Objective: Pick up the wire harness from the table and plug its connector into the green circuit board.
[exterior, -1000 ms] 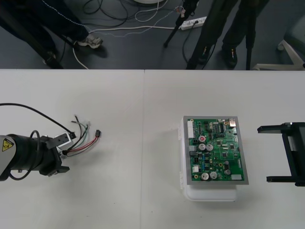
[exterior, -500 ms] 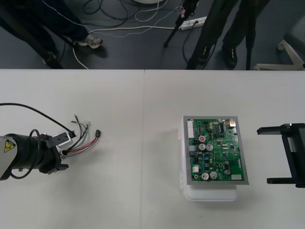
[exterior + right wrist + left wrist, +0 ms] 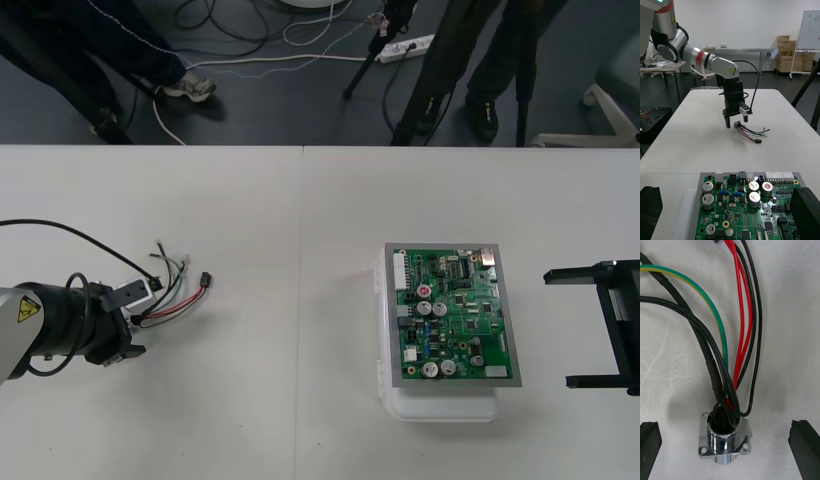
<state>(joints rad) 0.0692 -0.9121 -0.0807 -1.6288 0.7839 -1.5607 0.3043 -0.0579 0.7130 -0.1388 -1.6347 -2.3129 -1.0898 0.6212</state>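
Wire harness (image 3: 172,290) lies on the table (image 3: 300,200) at its nine o'clock side, well apart from the green circuit board (image 3: 455,315). Left gripper (image 3: 135,322) hovers at the harness's round metal socket (image 3: 725,440), fingers (image 3: 649,446) spread wide, clear of it. Right gripper (image 3: 557,326), also spread, sits at the board's three o'clock.
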